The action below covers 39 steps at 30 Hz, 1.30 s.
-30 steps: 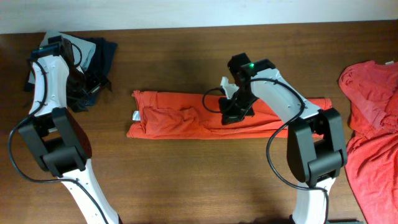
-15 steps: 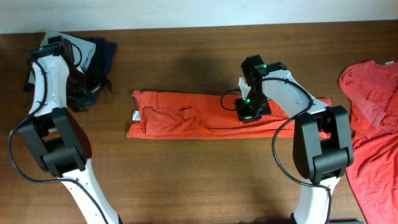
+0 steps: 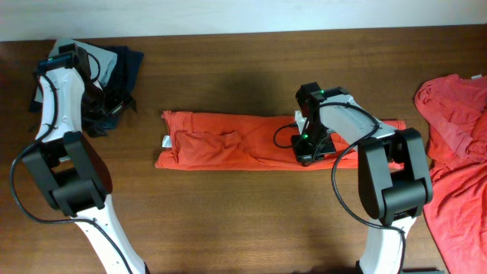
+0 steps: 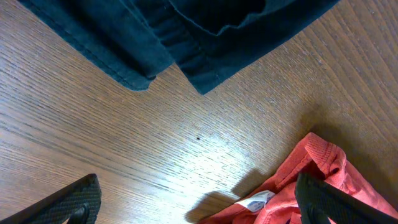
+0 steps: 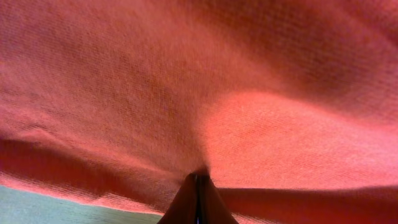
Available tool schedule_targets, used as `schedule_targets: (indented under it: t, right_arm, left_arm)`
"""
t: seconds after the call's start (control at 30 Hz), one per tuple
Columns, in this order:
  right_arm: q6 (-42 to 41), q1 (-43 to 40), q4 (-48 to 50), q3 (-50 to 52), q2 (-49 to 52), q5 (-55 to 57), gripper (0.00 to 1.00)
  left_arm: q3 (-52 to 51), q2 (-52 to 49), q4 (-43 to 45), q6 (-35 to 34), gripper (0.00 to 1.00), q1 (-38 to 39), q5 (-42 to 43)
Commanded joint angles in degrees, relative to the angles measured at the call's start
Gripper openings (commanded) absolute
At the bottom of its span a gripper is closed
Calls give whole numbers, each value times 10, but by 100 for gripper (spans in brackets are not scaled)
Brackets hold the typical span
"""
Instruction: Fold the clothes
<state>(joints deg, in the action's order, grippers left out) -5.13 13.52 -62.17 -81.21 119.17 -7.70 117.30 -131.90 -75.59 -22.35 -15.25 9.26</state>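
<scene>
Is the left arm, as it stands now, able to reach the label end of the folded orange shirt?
Probably yes. The left gripper is open near the navy garment, and only bare table lies between it and the shirt at its white label. Nothing blocks the way.

Left claw (image 4: 199,208) gapes wide; right claw (image 5: 198,186) is pinched closed.

The clothes (image 3: 221,143) are orange-red, the garment (image 3: 128,67) dark, probably navy, the table (image 3: 228,221) brown wood-grain.
</scene>
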Motion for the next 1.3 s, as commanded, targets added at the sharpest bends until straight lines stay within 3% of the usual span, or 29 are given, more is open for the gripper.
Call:
schedule_targets:
  t: [0.0, 0.3, 0.73, 1.27]
  right_arm:
    - [2, -2, 5, 14, -5, 12, 4]
    - [2, -8, 0, -1, -17, 11, 4]
    - [4, -92, -5, -22, -46, 42, 4]
    - [3, -160, -13, 34, -45, 64, 4]
  left_arm:
    - [7, 4, 0, -3, 99, 0, 4]
    - [7, 4, 0, -3, 99, 0, 4]
    - [7, 4, 0, -3, 99, 0, 4]
    - [7, 4, 0, -3, 99, 0, 4]
